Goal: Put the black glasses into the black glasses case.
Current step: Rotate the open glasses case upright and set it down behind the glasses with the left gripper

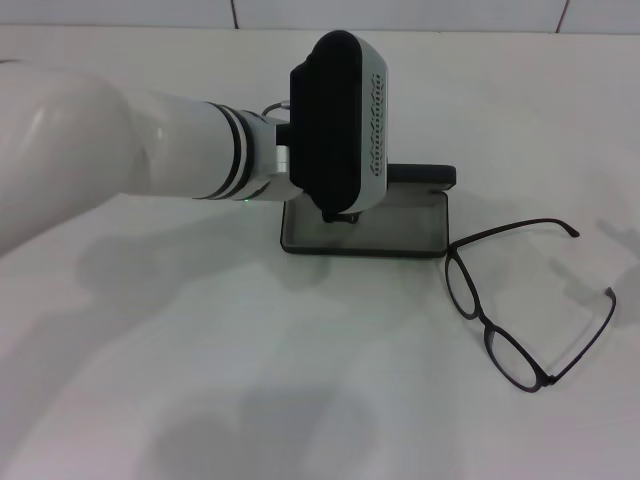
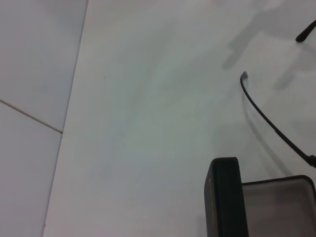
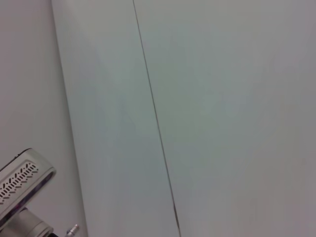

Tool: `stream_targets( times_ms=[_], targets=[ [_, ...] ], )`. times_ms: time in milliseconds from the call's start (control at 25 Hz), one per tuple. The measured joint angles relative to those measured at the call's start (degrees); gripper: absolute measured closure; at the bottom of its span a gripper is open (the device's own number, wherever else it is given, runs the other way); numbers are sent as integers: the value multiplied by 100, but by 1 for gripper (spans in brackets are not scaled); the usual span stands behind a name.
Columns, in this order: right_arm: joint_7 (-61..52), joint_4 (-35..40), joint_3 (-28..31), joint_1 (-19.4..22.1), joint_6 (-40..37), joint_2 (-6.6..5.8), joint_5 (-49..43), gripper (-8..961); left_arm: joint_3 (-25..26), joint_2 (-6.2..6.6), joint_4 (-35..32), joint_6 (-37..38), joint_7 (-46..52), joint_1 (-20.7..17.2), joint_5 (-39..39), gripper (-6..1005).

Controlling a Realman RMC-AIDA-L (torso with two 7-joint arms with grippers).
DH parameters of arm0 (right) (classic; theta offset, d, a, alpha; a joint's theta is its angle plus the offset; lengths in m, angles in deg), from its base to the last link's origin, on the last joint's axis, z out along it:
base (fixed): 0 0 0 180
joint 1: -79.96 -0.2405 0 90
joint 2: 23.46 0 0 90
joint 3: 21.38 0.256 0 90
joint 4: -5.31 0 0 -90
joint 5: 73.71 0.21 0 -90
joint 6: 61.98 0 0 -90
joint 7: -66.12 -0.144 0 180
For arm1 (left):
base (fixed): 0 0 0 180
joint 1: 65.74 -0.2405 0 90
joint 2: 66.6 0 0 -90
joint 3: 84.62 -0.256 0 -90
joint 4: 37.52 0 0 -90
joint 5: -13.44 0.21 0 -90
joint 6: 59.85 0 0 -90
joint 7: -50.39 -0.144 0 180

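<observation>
Risk I note: left gripper [image 1: 343, 213], finger state unreadable, hovers over the open case [image 1: 364, 222]; descending could shove it into the glasses [image 1: 520, 300].

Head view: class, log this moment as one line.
left pincer: over open case | glasses: on table, right of case, unfolded | right arm: out of view

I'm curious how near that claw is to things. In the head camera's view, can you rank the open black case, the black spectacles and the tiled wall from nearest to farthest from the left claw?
1. The open black hard-shell glasses case, directly under the left claw.
2. The thin-framed black glasses, on the table to the case's right.
3. The white tiled wall, behind the table.
</observation>
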Motion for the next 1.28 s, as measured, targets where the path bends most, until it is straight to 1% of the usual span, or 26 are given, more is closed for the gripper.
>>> stream_targets(
  times_ms=[400, 800, 1280],
  targets=[
    [0, 10, 0, -77, 38, -9, 0, 84, -2, -1, -2, -19, 10, -49, 19, 794],
    [0, 10, 0, -90, 48, -8, -1, 83, -8, 8, -66, 23, 8, -106, 178, 793],
    [0, 9, 0, -88, 48, -4, -1, 84, 0, 15, -150, 43, 4, -211, 188, 793]
  ],
)
